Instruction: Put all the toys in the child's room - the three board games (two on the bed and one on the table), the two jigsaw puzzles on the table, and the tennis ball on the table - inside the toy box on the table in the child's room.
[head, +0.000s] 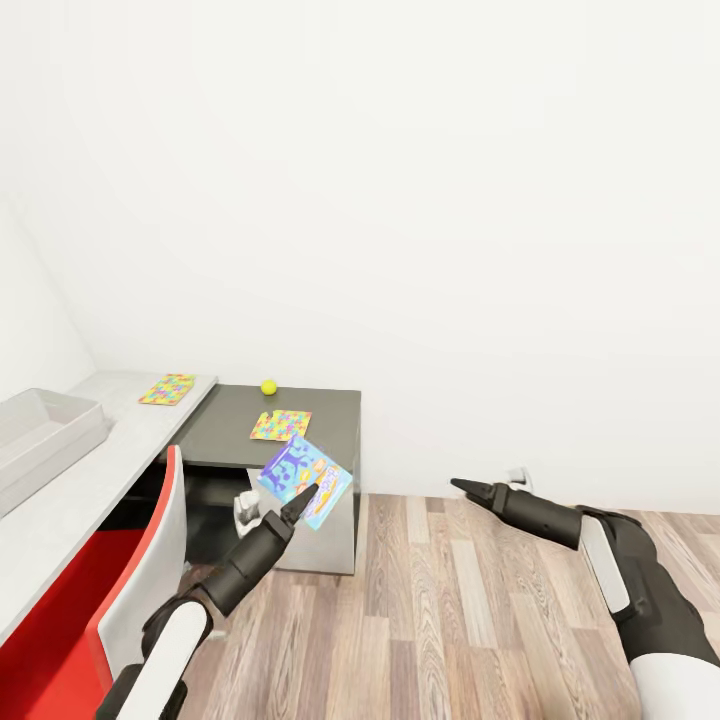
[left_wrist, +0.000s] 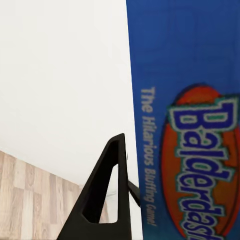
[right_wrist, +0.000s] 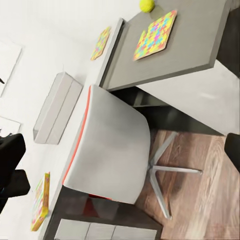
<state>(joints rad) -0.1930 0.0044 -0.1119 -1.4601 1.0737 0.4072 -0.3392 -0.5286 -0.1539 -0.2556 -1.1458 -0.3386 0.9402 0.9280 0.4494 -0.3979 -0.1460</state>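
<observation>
One small blue board game (head: 305, 480) is pinched by its lower edge in the left gripper (head: 298, 509), tilted and held in the air in front of the dark grey wing of the tabletop (head: 330, 425). Its face is bright blue with purple figures and a yellow-orange patch; in the left wrist view the box (left_wrist: 190, 100) shows an orange oval lettered "Balderdash" and a line reading "The Hilarious Bluffing Game!". One black finger (left_wrist: 107, 200) lies against the box's edge there, while the other is hidden behind it.

Two jigsaw puzzles lie flat on the tabletop: one (head: 280, 425) on the dark wing near its front edge, the other (head: 167, 389) on the light grey part near the back edge. The yellow tennis ball (head: 268, 386) rests at the back edge of the dark wing. The pale grey toy box (head: 45, 435) sits at the left end of the light grey part, cut off by the picture's edge. A red and white chair (head: 150, 560) stands tucked against the tabletop.

The left arm reaches forward and up from the lower left. The right arm stretches out low over the wooden floor (head: 450, 620), well apart from the tabletop; the right gripper (head: 468, 488) points leftward with its fingers spread wide open on nothing. In the right wrist view a colourful flat thing (right_wrist: 40, 202) near the corner is too cut off to identify.
</observation>
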